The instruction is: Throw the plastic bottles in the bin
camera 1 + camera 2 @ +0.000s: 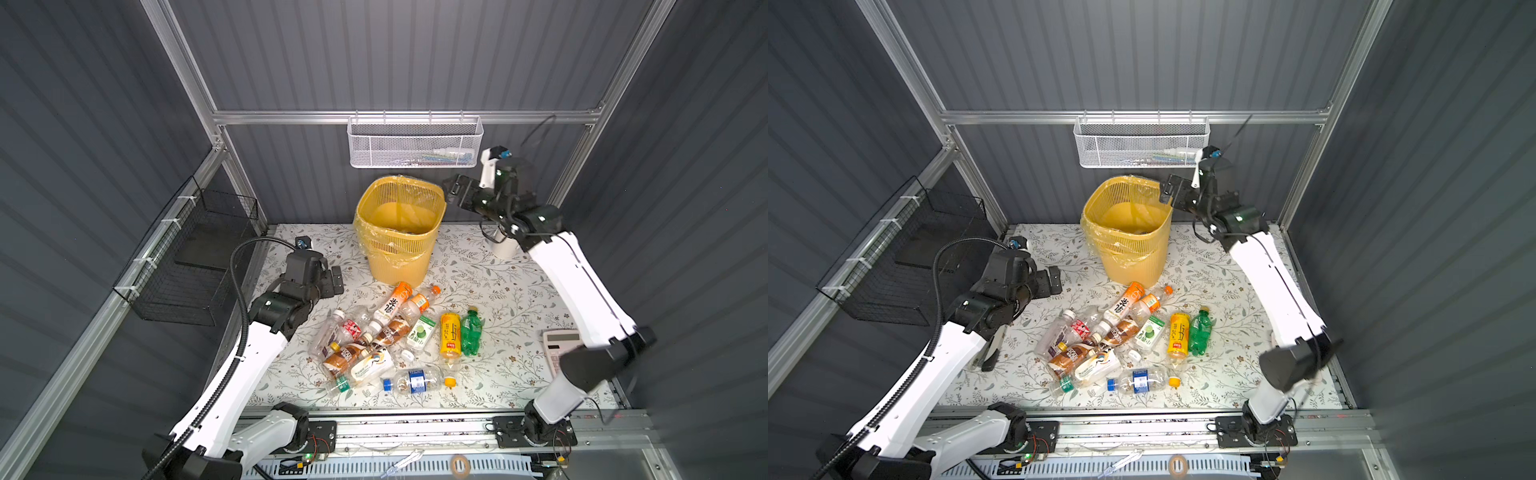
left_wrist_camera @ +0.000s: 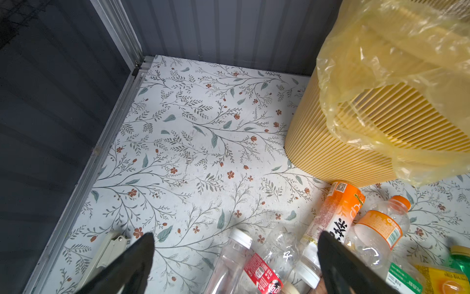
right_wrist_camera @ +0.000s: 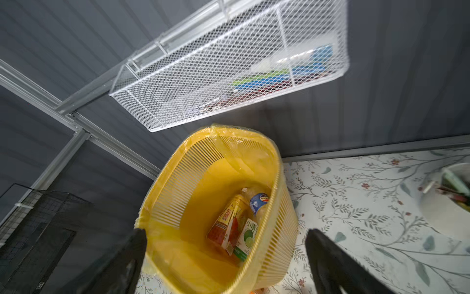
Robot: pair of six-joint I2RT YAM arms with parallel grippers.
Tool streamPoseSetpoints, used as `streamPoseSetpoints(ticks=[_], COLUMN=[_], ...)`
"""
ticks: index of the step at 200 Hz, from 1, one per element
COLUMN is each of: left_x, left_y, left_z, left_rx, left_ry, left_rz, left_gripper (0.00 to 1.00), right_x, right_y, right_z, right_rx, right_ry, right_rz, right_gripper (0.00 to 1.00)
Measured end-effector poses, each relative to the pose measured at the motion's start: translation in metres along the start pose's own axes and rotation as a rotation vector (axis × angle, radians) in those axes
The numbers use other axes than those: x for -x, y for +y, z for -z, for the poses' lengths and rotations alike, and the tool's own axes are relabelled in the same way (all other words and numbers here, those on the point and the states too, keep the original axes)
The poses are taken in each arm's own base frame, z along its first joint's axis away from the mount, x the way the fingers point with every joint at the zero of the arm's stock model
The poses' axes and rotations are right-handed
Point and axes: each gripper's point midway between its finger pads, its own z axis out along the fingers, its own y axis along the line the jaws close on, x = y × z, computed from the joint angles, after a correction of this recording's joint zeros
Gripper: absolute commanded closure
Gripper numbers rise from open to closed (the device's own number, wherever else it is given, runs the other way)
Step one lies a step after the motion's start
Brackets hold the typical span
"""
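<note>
Jaws wide apart on the right gripper, nothing held between them; it hangs high beside the right rim of the bin, the yellow lattice basket standing upright at the back of the floral table; from the right wrist view its black fingers frame the bin's open mouth, and down at the bottom three lie close together: a yellow-and-red labelled bottle, a lime-labelled bottle and a blue-labelled bottle; over on the other side, the left gripper is spread open too and empty, low over the table just left of the heap; the other plastic bottles lie in a loose pile in front of the bin, the orange-labelled bottle just beside its base, the green bottle and yellow bottle side by side at the pile's right edge, a blue-capped clear bottle nearest the front.
</note>
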Motion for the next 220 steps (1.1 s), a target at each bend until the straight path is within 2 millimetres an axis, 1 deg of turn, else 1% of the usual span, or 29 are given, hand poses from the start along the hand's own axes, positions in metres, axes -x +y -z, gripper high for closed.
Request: streamPoseSetpoints(ticks=[7,21,31,43,56,66,74,86,102,113,121,132,149,158,169,189,220], left_x=[-0.005,-0.018,-0.032,-0.051,-0.07,-0.084,-0.093,-0.104,-0.114,-0.122,-0.128,-0.138,-0.159,-0.166,-0.169,-0.168,-0.178], left_y=[0.001,0.003,0.003,0.006,0.009,0.011,0.013,0.015,0.017,0.017,0.017,0.016,0.017,0.018,0.019,0.02,0.022], left_z=[-0.001,-0.007,-0.013,-0.019,-0.022,-0.024,-0.024,-0.023,-0.023,-0.025,-0.028,-0.035,-0.047,-0.051,-0.052,-0.053,-0.06], left_rx=[0.004,0.014,0.017,0.024,0.032,0.036,0.036,0.037,0.039,0.041,0.042,0.052,0.083,0.095,0.101,0.107,0.13], left_ry=[0.011,0.053,0.093,0.146,0.201,0.235,0.255,0.276,0.299,0.325,0.356,0.404,0.502,0.533,0.543,0.539,0.579], left_rz=[-0.003,-0.014,-0.017,-0.019,-0.021,-0.018,-0.015,-0.008,0.0,-0.005,-0.009,-0.017,-0.04,-0.049,-0.053,-0.054,-0.07], left_gripper=[0.0,0.0,0.0,0.0,0.0,0.0,0.0,0.0,0.01,0.0,0.01,0.02,0.04,0.04,0.04,0.07,0.1], right_x=[0.0,-0.008,-0.019,-0.042,-0.075,-0.106,-0.131,-0.163,-0.196,-0.212,-0.219,-0.224,-0.223,-0.221,-0.219,-0.217,-0.223], right_y=[-0.004,-0.017,-0.029,-0.048,-0.071,-0.09,-0.105,-0.124,-0.144,-0.155,-0.161,-0.168,-0.177,-0.182,-0.187,-0.195,-0.202], right_z=[0.023,0.058,0.075,0.089,0.095,0.096,0.098,0.1,0.105,0.109,0.112,0.116,0.123,0.127,0.131,0.135,0.136], right_rx=[-0.004,-0.02,-0.037,-0.07,-0.115,-0.154,-0.186,-0.233,-0.281,-0.305,-0.32,-0.337,-0.358,-0.367,-0.377,-0.396,-0.413], right_ry=[-0.03,-0.068,-0.077,-0.066,-0.025,0.023,0.071,0.134,0.198,0.226,0.237,0.235,0.21,0.192,0.173,0.153,0.159], right_rz=[-0.003,-0.01,-0.02,-0.037,-0.054,-0.068,-0.075,-0.083,-0.096,-0.102,-0.107,-0.12,-0.143,-0.156,-0.169,-0.189,-0.21], right_gripper=[0.01,0.01,0.01,0.01,0.01,0.01,0.01,0.01,0.01,0.01,0.01,0.01,0.01,0.01,0.01,0.01,0.01])
